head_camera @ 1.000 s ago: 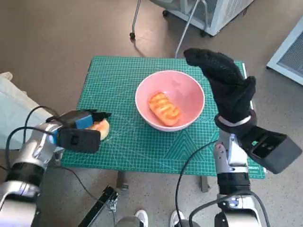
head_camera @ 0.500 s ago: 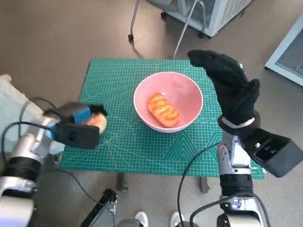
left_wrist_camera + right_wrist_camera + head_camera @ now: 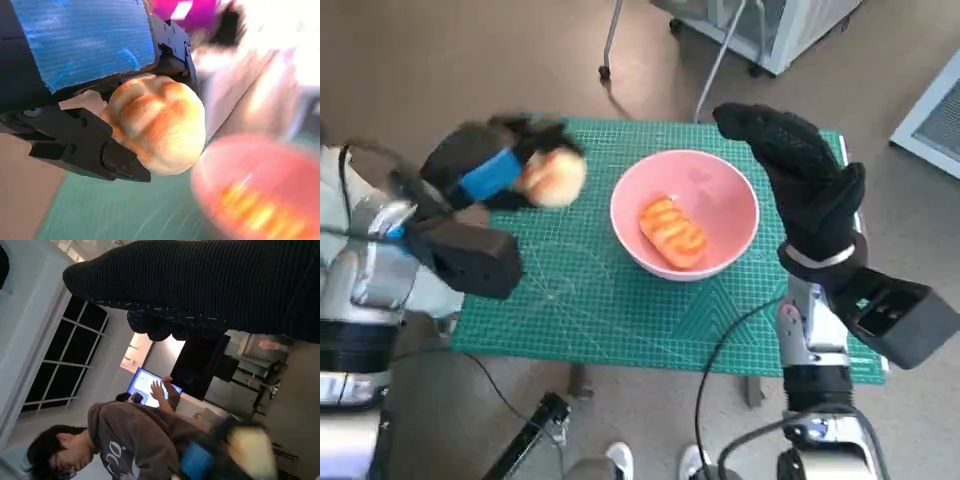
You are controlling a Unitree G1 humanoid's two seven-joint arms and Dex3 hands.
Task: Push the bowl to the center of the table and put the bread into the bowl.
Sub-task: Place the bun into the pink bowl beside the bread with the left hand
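A pink bowl (image 3: pixel 725 200) stands near the middle of the green mat, with an orange glazed bread (image 3: pixel 672 229) lying in it. My left hand (image 3: pixel 510 160) is raised above the mat's left part and grips a round pale bun (image 3: pixel 554 178), just left of the bowl's rim. The left wrist view shows that bun (image 3: pixel 157 127) held between the black fingers (image 3: pixel 85 145), with the blurred bowl (image 3: pixel 260 195) beyond. My right hand (image 3: pixel 800 170) is lifted beside the bowl's right side, fingers spread, holding nothing.
The green cutting mat (image 3: pixel 580 300) covers the small table. Chair legs (image 3: pixel 610 40) and a white unit stand on the floor behind. A person (image 3: pixel 135 435) in a dark top sits nearby, seen in the right wrist view. Cables hang below the table's front.
My left hand has lifted the bun off the mat's left edge and carried it up and toward the bowl. The right hand has stayed beside the bowl.
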